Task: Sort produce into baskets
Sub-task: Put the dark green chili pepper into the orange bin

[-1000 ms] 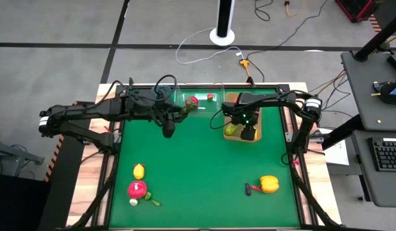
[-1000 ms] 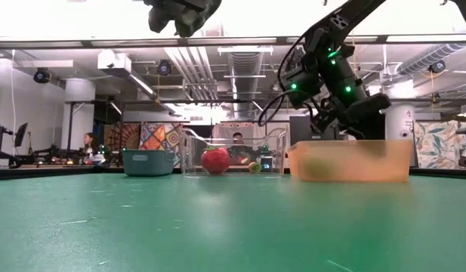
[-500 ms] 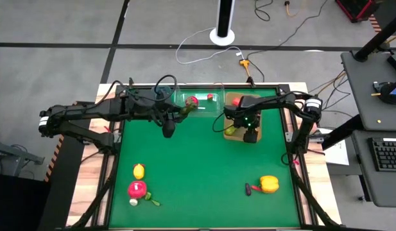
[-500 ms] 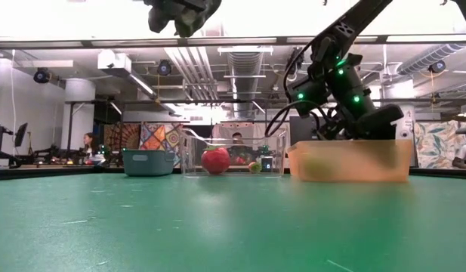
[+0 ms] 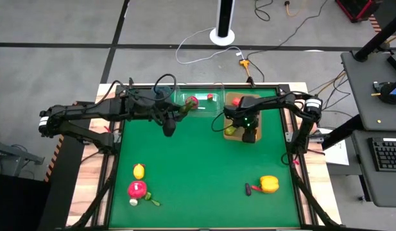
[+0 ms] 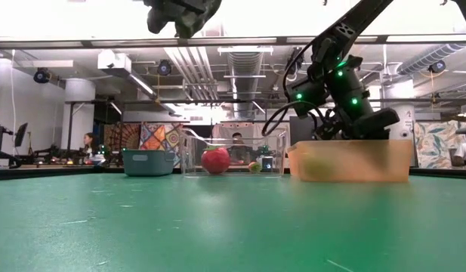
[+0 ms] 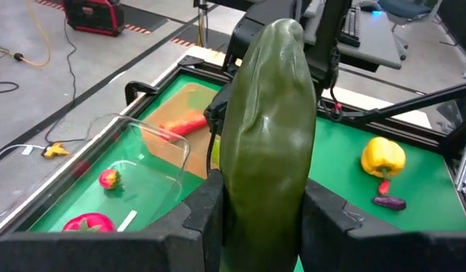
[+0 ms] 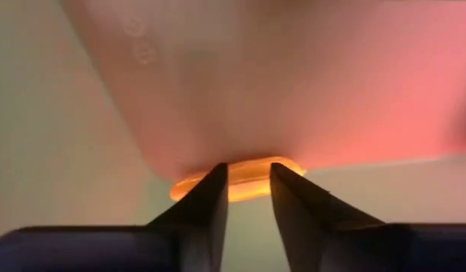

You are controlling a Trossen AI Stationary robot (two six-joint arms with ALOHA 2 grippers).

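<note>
My left gripper hangs high over the table's far middle, shut on a green cucumber, which also shows in the high view. My right gripper points down at the near end of the tan tray. Its fingers stand close together around a small orange piece. The tray holds a red chilli and a yellow-green piece. To its left the clear tub holds a red round piece. The blue-grey bin stands left of the tub. My left gripper pinches the cucumber's lower end between its two fingers. The cucumber runs along the fingers and sticks out well past their tips, lifted clear of the table. My right gripper comes from above, pointing down, closing on a small orange piece. Whether one finger or both are inside the tray I cannot tell. The tray rests flat on the table.
On the near left lie a lemon and a red round piece with small bits beside it. A yellow pepper and a dark small piece lie near right. The green mat's middle is free room.
My right gripper has sunk a little into the tan tray, then kept still. The tray has stayed in place.
</note>
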